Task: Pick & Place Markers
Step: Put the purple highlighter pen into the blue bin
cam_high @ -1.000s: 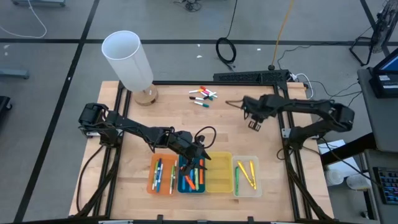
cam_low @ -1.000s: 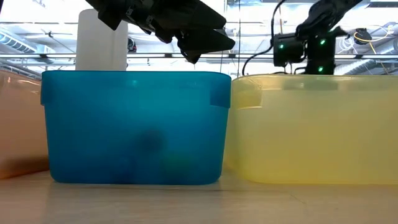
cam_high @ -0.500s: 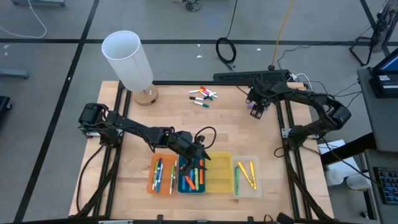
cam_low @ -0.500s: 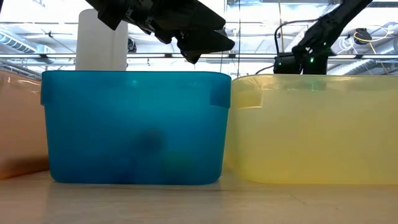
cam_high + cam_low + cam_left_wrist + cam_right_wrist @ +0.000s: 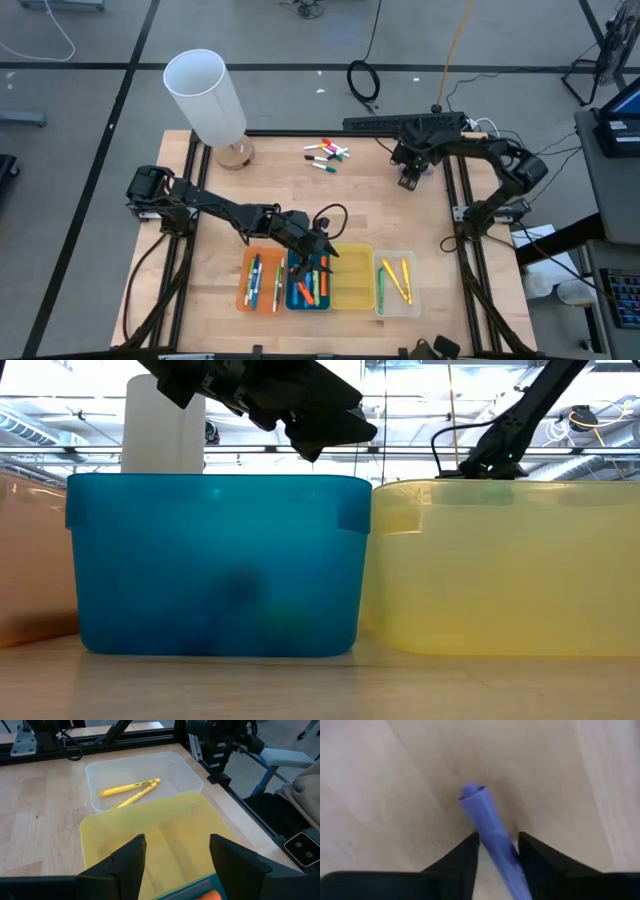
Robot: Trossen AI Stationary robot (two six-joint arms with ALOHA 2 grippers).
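left tool (image 5: pixel 318 250): fingers parted, low, near edge | right tool (image 5: pixel 409 180): far right, fingers clamped

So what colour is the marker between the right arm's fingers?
Purple marker, clearest in the right wrist view.

Our two dark robot arms, as seen from above and up close.

We see a left arm (image 5: pixel 215 208) and a right arm (image 5: pixel 500 160), both black and made of slim jointed segments with bulkier rounded housings at the joints. A thin black cable loops in an arc above the left arm's wrist. The left gripper (image 5: pixel 177 857) has two matte black, broad, angular fingers tapering to blunt tips. The right gripper (image 5: pixel 497 847) has two similar black fingers with pointed, wedge-shaped tips.
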